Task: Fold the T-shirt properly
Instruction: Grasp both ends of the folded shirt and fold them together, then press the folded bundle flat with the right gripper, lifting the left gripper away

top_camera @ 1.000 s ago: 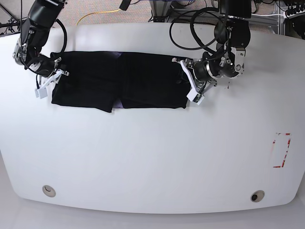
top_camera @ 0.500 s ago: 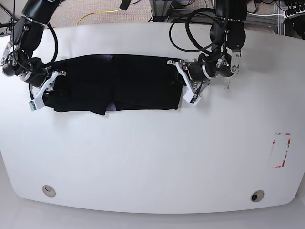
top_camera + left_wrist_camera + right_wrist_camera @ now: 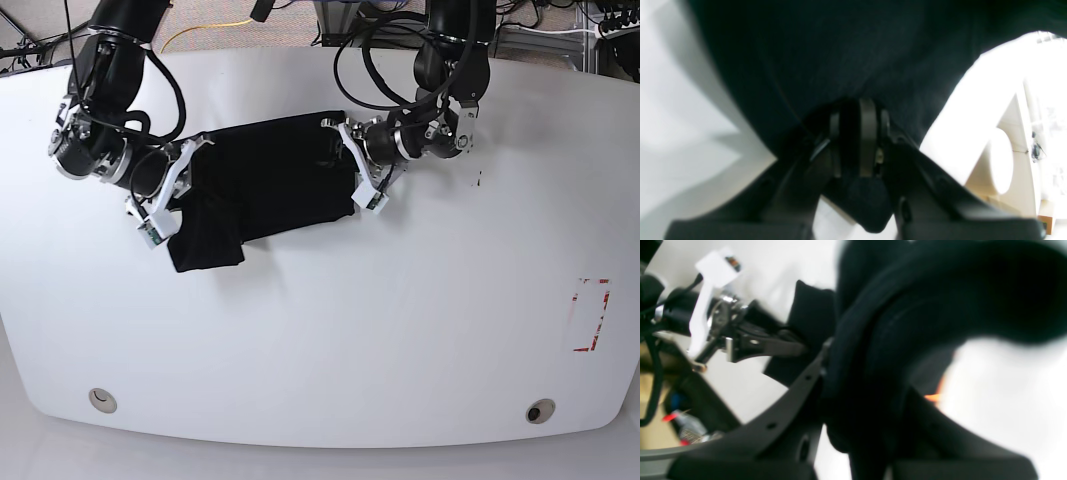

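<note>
The black T-shirt (image 3: 270,170) hangs bunched between my two grippers over the white table (image 3: 320,330), sagging lowest at its left end. My left gripper (image 3: 356,168), on the right of the base view, is shut on the shirt's right edge. The left wrist view shows its fingers (image 3: 867,140) pressed together on dark fabric (image 3: 840,50). My right gripper (image 3: 170,198) is shut on the shirt's left end. In the right wrist view a thick roll of the cloth (image 3: 940,290) fills the space between its jaws (image 3: 860,406).
A red rectangular marking (image 3: 591,315) sits near the table's right edge. Two round holes (image 3: 101,400) (image 3: 540,411) lie along the front edge. A yellow cable (image 3: 205,30) and equipment lie behind the table. The other arm's wrist (image 3: 723,336) shows in the right wrist view.
Both grippers have moved inward toward each other with the shirt in them. The shirt, earlier a flat wide strip, is now shorter, slanted and bunched.
</note>
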